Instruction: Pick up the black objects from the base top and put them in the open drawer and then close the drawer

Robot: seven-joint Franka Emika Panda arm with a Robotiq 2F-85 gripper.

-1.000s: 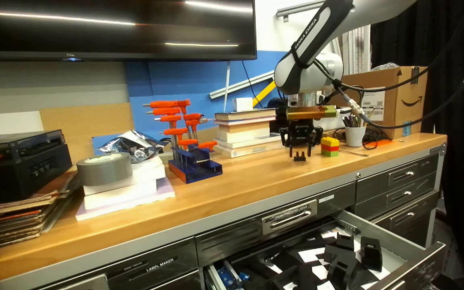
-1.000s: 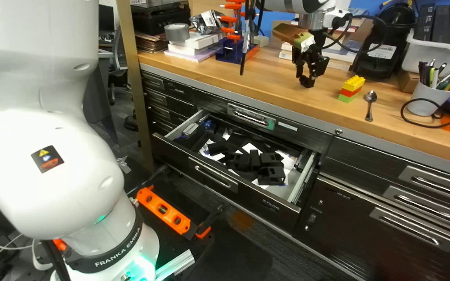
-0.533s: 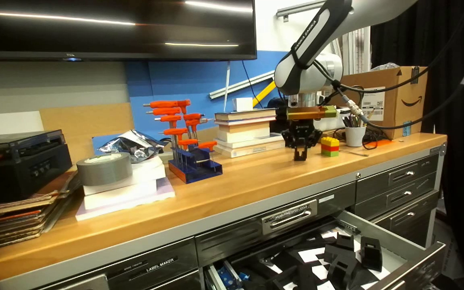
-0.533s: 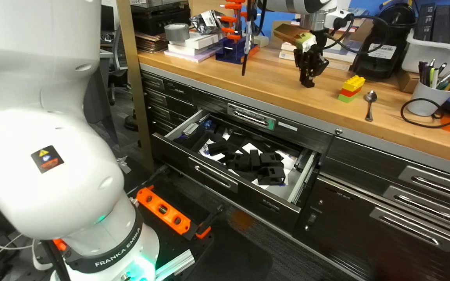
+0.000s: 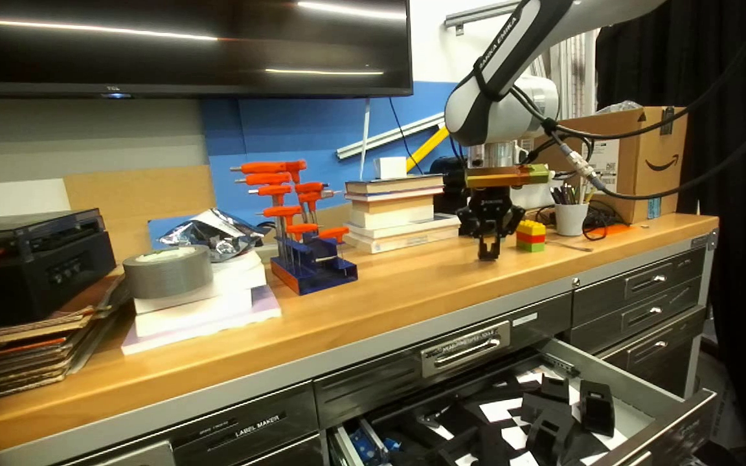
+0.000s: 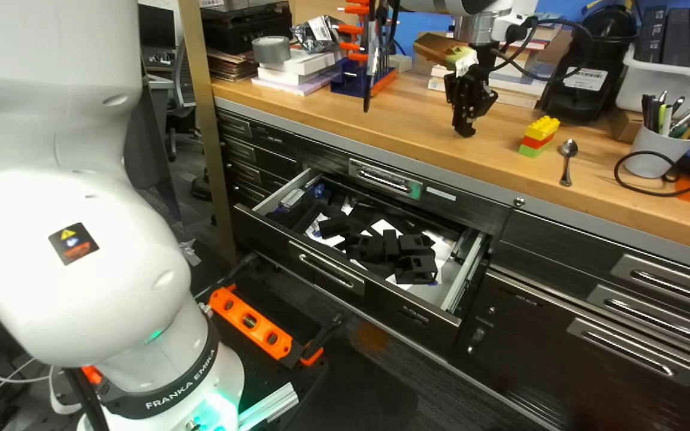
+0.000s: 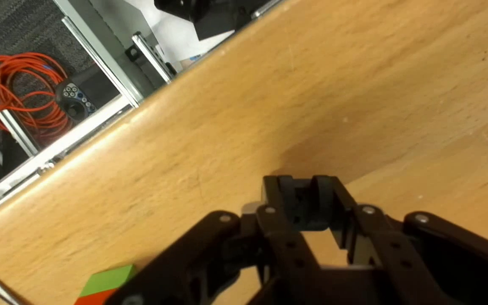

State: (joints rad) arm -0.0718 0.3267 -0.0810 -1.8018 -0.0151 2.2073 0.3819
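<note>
Fingers [image 7: 273, 199]: you have them pressed in from both sides, pinching the black piece [image 7: 307, 218], so treat the gripper [image 5: 489, 248] as loaded.
Black piece: between your fingertips, prongs showing; you cannot tell whether its underside touches the worktop [image 6: 417, 126] below. I judge this the end of the pick-up, with the carry to come.
Open drawer [image 6: 387, 305]: lower than your fingers, beyond the worktop's front edge, holding dark parts [image 6: 415, 269] and white paper [image 5: 501, 410]. Your next move likely calls for a clear lift, a shift out over it, then a low release; pushing it closed comes last.
Toy bricks [image 5: 531, 236]: near your fingers but apart from them; a swing that way could knock them.
Robot arm [image 5: 509, 110]: you can read "FRANKA EMIKA" above your fingers, and again on the base [image 6: 180, 383] in an exterior view.
Screen [image 5: 185, 58]: "TCL" on its lower edge, up and left of your fingers in an exterior view.
Neighbouring drawer [image 5: 295, 411]: "LABEL MAKER", down and left of your fingers there.
Handle plate [image 5: 467, 342]: below your fingers, above the open drawer; its lettering is too blurred to trust.
Cardboard box [image 5: 667, 188]: a smile-shaped arrow [image 5: 661, 164], past your fingers to the right there; the print on its white label [image 5: 599, 162] is too small to read.
</note>
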